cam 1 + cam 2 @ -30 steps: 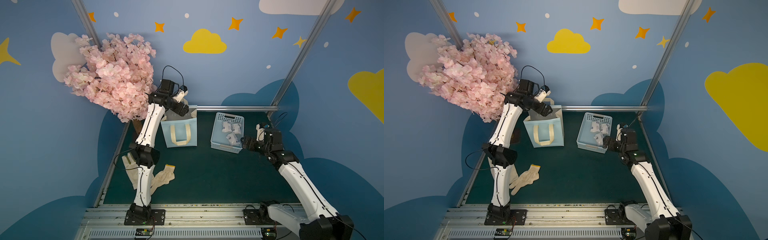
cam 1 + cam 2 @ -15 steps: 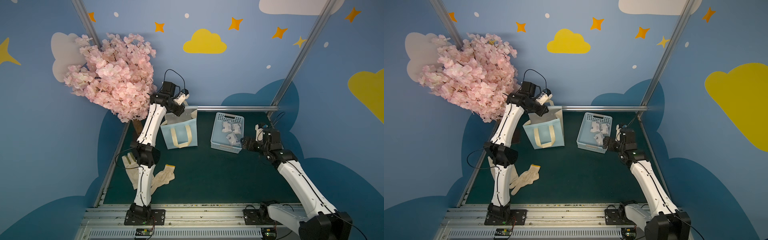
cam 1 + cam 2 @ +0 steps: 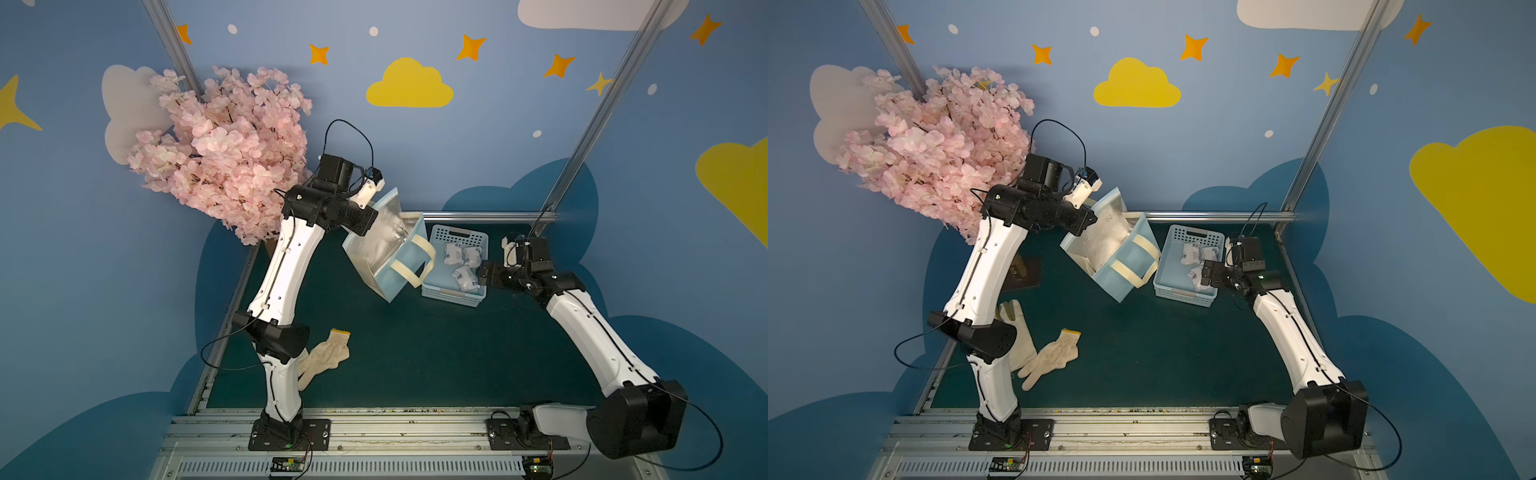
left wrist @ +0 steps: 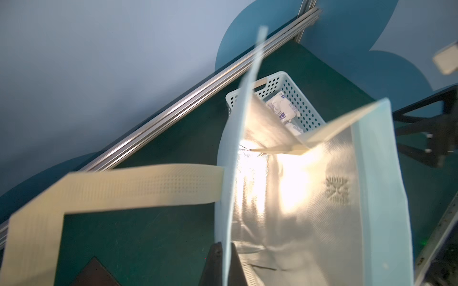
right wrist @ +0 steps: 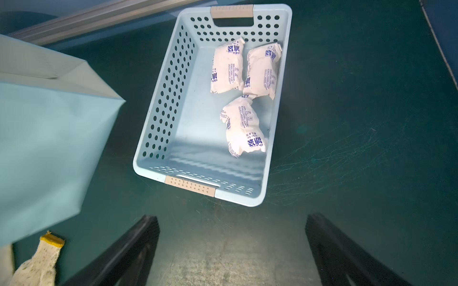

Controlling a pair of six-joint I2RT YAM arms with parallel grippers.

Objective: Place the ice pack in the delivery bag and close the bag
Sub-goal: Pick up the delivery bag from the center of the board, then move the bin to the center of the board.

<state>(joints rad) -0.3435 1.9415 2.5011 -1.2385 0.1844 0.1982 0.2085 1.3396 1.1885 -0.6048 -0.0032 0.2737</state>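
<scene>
Ok, both top views: left gripper holds foil-lined fabric bag tilted, left of perforated plastic basket. Left wrist: fingers pinch bag wall. Right wrist: right gripper wide open; three soft white ice packs in basket.

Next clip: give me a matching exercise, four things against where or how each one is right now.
Things:
1. bag
2. ice packs
3. right gripper
4. glove

States:
a. in the basket
b. open, holding nothing
c. tilted, rim pinched by the left gripper
d. flat on the table

Pairs: 1-c, 2-a, 3-b, 4-d
</scene>
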